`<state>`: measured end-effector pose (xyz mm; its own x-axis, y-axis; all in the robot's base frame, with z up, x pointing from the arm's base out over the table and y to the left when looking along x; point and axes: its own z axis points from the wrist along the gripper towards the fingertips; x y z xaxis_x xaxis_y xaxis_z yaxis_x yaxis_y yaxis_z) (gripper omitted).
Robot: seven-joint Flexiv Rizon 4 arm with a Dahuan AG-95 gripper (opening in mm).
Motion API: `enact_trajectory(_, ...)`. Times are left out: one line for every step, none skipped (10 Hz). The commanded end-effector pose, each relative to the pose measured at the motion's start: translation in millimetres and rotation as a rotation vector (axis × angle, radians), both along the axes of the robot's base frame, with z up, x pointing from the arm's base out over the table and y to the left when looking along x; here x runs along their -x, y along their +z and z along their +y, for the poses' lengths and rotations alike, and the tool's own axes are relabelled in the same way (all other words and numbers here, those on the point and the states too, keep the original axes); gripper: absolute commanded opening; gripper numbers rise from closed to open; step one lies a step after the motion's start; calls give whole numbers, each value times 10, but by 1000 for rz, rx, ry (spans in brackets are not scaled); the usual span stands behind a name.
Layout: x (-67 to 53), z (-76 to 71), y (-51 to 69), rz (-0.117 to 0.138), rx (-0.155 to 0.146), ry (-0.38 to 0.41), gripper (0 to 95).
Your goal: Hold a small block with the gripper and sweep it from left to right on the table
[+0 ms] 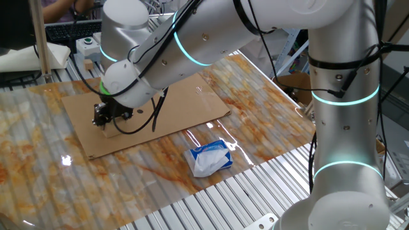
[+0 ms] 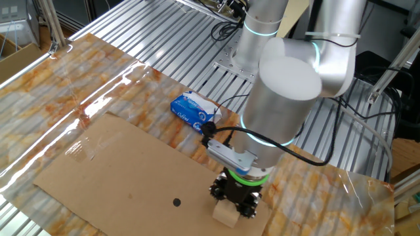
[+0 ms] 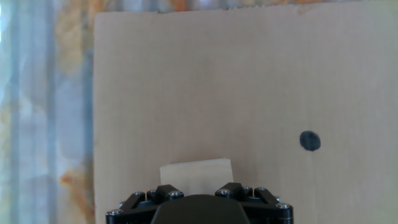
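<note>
The small block (image 3: 196, 174), a light-tan wooden cube, sits between my fingers in the hand view, resting on the brown cardboard sheet (image 3: 205, 81). The gripper (image 3: 198, 194) is shut on it. In one fixed view the black gripper (image 1: 105, 120) with its green ring stands over the sheet's left part, and the block (image 1: 112, 131) shows just below it. In the other fixed view the gripper (image 2: 237, 195) holds the block (image 2: 225, 214) at the sheet's near right corner. The table (image 1: 38, 153) has a glossy orange-and-white marbled top.
A white-and-blue soft packet (image 1: 209, 158) lies on the marbled sheet off the cardboard, also seen in the other fixed view (image 2: 194, 110). A black dot (image 3: 310, 141) marks the cardboard right of the block. Ribbed metal slats (image 1: 243, 198) edge the table. A button box (image 1: 87, 45) stands at the back.
</note>
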<state>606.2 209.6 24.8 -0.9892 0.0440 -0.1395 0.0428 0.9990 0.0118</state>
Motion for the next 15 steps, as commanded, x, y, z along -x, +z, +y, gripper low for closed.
enact_trajectory(44,95,4,-1,1,-9,0)
enact_trajectory(60,135,12,-1,3,-10,0)
enact_trajectory(74,175,20,0,3,-13,0)
enact_trajectory(99,262,26,0,0,-21,0)
enact_trajectory(113,305,25,1,-1,-25,0)
enact_trajectory(126,359,23,1,-2,-31,0)
enact_trajectory(145,428,29,1,-5,-44,0)
enact_trajectory(155,475,34,0,-8,-57,0)
enact_trajectory(158,482,29,-5,-12,-69,0)
enact_trajectory(157,482,24,-6,-15,-83,0)
enact_trajectory(157,482,23,-11,-21,-118,0)
enact_trajectory(156,482,18,-46,-27,-149,0)
enact_trajectory(157,483,19,-64,-22,-131,0)
enact_trajectory(157,483,18,-64,-24,-132,0)
enact_trajectory(157,483,17,-64,-33,-147,570)
